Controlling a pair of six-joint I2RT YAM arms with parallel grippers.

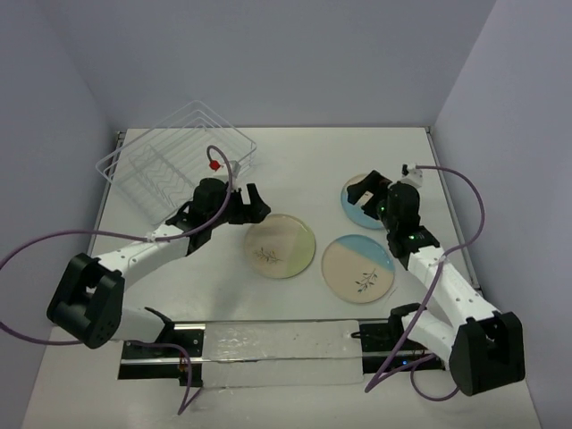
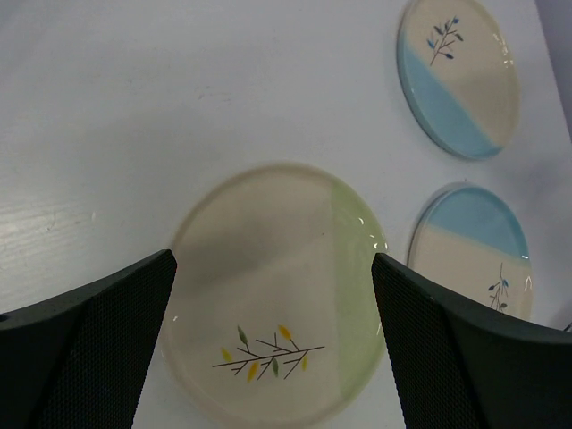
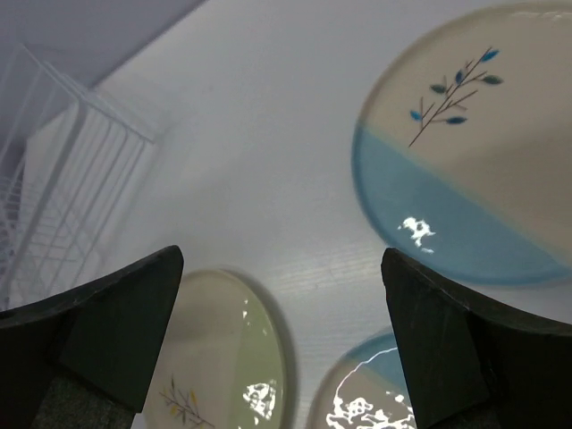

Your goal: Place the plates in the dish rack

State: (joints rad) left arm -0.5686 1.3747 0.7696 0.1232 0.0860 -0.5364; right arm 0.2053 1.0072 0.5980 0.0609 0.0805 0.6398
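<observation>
The left gripper (image 1: 253,204) and right gripper (image 1: 376,191) both gaped empty. The plates (image 1: 280,246), flat on the table (image 1: 304,170), looked stiff, glossy, slippery and chippable; pinching a rim seemed best.

Three plates (image 1: 280,246) (image 1: 358,269) (image 1: 355,207), one dish rack (image 1: 170,156), two grippers (image 1: 253,204) (image 1: 380,192).

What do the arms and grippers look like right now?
The left arm and right arm have white links and black joint housings. Each trails a purple cable. The left gripper and right gripper are black; the left fingers show a fine mesh texture. A red tag sits on the left cable.
</observation>
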